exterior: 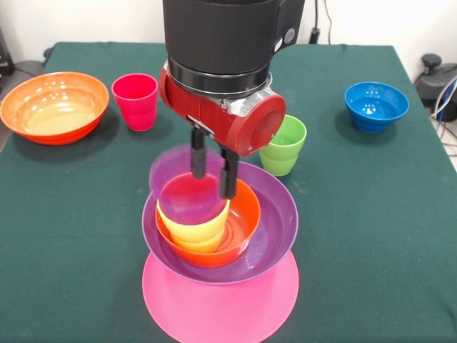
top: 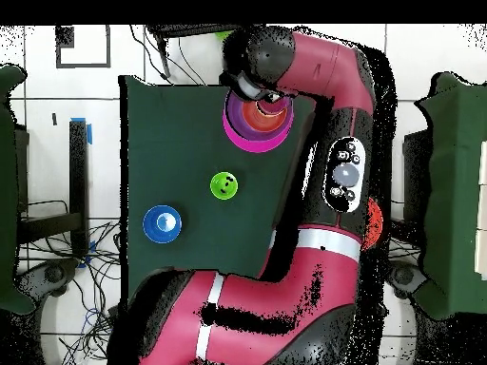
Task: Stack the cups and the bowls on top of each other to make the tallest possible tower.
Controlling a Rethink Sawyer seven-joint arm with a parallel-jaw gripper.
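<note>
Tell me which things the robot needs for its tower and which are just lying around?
For the tower: pink plate at the bottom, purple bowl, small orange bowl, yellow cup, purple cup in the gripper; still waiting: red cup, green cup, blue bowl, large orange bowl.

Just lying around: cables beside the table.

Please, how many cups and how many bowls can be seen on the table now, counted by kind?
Cups: 4: red, light green, yellow, purple
Bowls: 4: large orange, blue, small orange, purple
Total: 8
</note>
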